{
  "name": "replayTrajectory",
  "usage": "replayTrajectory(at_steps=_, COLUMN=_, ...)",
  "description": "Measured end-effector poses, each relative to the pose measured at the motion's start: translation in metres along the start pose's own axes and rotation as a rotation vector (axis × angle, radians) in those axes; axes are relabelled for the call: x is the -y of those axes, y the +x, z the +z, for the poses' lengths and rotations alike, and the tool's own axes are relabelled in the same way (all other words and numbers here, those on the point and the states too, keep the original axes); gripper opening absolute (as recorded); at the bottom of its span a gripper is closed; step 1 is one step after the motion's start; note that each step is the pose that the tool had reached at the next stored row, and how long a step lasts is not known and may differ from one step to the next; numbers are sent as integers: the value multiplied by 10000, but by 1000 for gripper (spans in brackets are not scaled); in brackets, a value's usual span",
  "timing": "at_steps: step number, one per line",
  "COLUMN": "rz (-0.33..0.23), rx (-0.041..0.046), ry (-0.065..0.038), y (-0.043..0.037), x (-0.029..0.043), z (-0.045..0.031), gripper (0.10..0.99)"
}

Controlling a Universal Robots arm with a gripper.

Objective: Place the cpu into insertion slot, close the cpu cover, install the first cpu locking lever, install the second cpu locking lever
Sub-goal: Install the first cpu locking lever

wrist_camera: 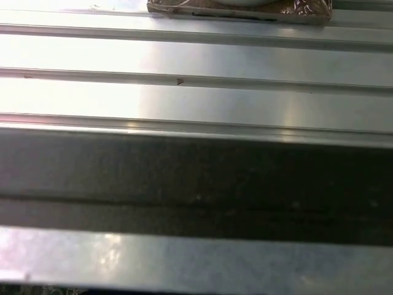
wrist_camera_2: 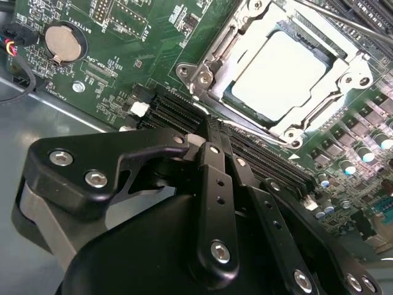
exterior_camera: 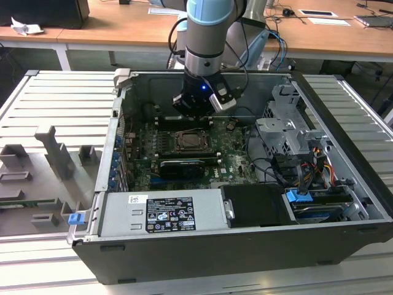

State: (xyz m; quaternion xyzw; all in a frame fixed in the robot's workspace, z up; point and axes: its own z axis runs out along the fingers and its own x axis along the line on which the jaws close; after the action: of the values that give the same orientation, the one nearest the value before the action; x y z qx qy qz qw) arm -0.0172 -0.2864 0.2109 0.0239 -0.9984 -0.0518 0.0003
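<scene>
Big picture: the open computer case (exterior_camera: 245, 252) lies on its side on the slatted metal table (exterior_camera: 55, 104), and the robot arm (exterior_camera: 209, 31) reaches down into it over the far half of the green motherboard (exterior_camera: 236, 153). The gripper (exterior_camera: 195, 112) hangs just beside the far edge of the socket, close above the board and not touching anything I can make out. In the second wrist view the gripper (wrist_camera_2: 212, 126) has its 2 fingers (wrist_camera_2: 213, 160) pulled in narrow, pretty much together, with nothing between them. Progress-wise, I'd say step 1 is done: the cpu (wrist_camera_2: 276, 77) sits down in the socket near the middle of the motherboard. Step 2 looks done too, since the cpu cover (wrist_camera_2: 325, 107) appears to lie flat around it, the chip's pale face showing through the window. The 2 levers are the fuzzy part. A thin metal rod (wrist_camera_2: 344, 21) crosses past the socket's far corner and looks to me like a lever not tucked down yet, but I can't tell for sure, so I'd count both lever steps as left. The cpu lies flat, face up; it's square, so no real long axis, with its edges running parallel to the socket frame.
</scene>
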Motion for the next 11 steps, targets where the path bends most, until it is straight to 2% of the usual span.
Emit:
replayTrajectory(at_steps=6, rz=2, rx=-1, ry=10, y=1, x=19, z=-1, gripper=106)
replayTrajectory(at_steps=11, rz=-1, rx=-2, ry=16, y=-6, x=22, z=27, gripper=106)
